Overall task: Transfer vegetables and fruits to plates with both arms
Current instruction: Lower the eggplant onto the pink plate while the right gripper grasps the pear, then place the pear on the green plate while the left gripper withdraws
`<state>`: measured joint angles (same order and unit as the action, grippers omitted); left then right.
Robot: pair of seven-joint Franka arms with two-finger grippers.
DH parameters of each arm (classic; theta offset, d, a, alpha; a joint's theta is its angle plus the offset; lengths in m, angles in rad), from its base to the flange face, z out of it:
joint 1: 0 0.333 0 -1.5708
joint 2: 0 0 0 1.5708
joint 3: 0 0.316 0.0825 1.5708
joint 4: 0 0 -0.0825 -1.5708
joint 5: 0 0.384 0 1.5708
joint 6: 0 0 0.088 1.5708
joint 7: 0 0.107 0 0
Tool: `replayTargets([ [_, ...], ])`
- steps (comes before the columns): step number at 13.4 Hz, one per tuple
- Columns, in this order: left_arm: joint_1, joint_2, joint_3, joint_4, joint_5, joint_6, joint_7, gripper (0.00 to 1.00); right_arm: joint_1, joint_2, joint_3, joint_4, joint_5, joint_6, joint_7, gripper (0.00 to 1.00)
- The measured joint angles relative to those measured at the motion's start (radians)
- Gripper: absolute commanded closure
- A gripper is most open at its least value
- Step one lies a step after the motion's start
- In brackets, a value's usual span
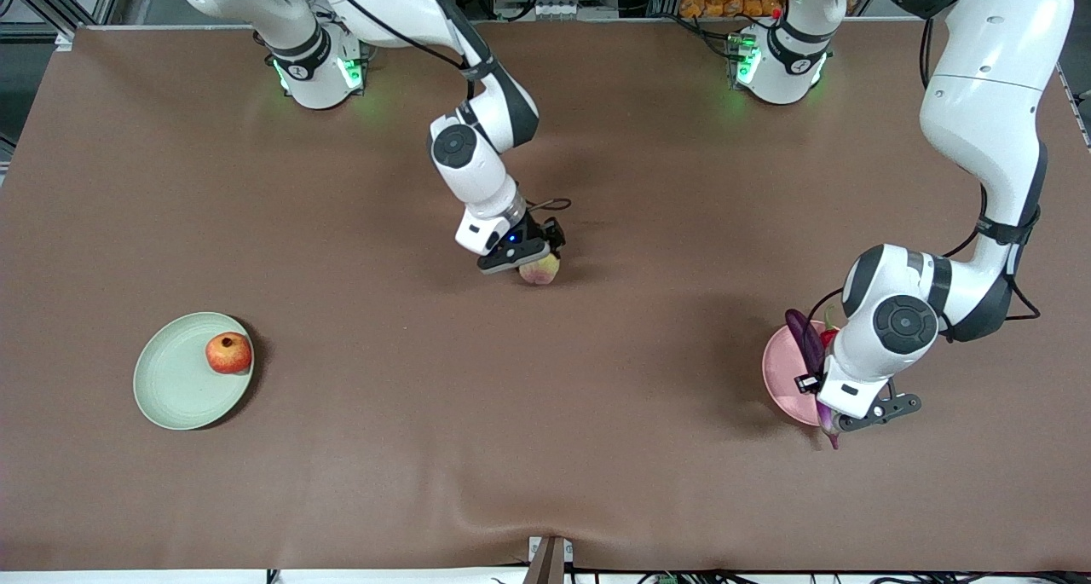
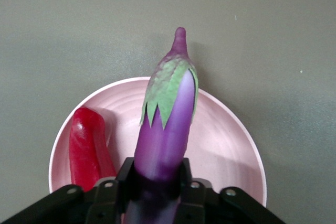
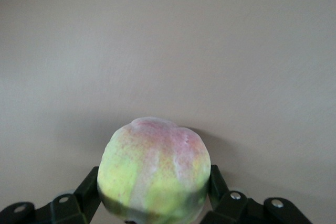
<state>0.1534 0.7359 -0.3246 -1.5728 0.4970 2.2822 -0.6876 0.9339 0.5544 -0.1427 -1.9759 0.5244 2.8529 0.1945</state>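
Left tool (image 2: 157, 182) is clamped on the glossy purple eggplant (image 2: 167, 129) over the matte pink plate (image 2: 231, 145); the fingertips are in view at the eggplant's sides. The red chili pepper (image 2: 86, 148) is seen on the plate beside the tool, its stem hidden. Right tool (image 3: 155, 195) is closed on the ribbed yellow-pink fruit (image 3: 155, 174) mid-tabletop (image 1: 545, 413); its underside is hidden. The pomegranate (image 1: 228, 353) is seen on the green plate (image 1: 175, 379), well apart from both tools.
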Motion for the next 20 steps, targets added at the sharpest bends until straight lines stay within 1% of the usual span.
replayTargets([
  [3,0.003,-0.005,-0.002,0.002,0.000,0.004,0.000,0.00,-0.001,-0.095,-0.122,-0.031,0.000,-0.030,-0.001,1.00],
  [5,0.009,-0.021,-0.023,0.011,-0.006,0.004,-0.002,0.00,-0.001,-0.161,-0.225,-0.047,-0.002,-0.160,-0.056,1.00],
  [7,0.009,-0.057,-0.038,0.024,-0.037,-0.020,-0.003,0.00,-0.002,-0.208,-0.346,-0.048,-0.002,-0.302,-0.231,1.00],
  [9,0.009,-0.090,-0.046,0.047,-0.046,-0.072,0.001,0.00,-0.004,-0.230,-0.476,-0.043,-0.002,-0.429,-0.449,1.00],
  [10,0.009,-0.104,-0.049,0.060,-0.049,-0.093,0.012,0.00,-0.010,-0.233,-0.533,-0.036,-0.002,-0.478,-0.556,1.00],
  [11,0.009,-0.119,-0.051,0.071,-0.065,-0.107,0.035,0.00,-0.030,-0.233,-0.569,-0.031,-0.002,-0.509,-0.661,1.00],
  [12,0.011,-0.137,-0.051,0.079,-0.095,-0.117,0.063,0.00,-0.070,-0.233,-0.583,-0.029,-0.002,-0.522,-0.766,1.00],
  [14,0.025,-0.187,-0.052,0.088,-0.176,-0.149,0.121,0.00,-0.175,-0.227,-0.585,-0.028,-0.003,-0.528,-0.995,1.00],
  [16,0.045,-0.247,-0.052,0.101,-0.223,-0.214,0.172,0.00,-0.271,-0.202,-0.584,-0.015,-0.002,-0.535,-1.225,1.00],
  [18,0.054,-0.304,-0.053,0.118,-0.239,-0.308,0.227,0.00,-0.351,-0.152,-0.584,0.029,-0.003,-0.550,-1.400,1.00],
  [20,0.064,-0.351,-0.053,0.131,-0.260,-0.368,0.287,0.00,-0.441,-0.076,-0.571,0.113,-0.004,-0.569,-1.559,1.00],
])
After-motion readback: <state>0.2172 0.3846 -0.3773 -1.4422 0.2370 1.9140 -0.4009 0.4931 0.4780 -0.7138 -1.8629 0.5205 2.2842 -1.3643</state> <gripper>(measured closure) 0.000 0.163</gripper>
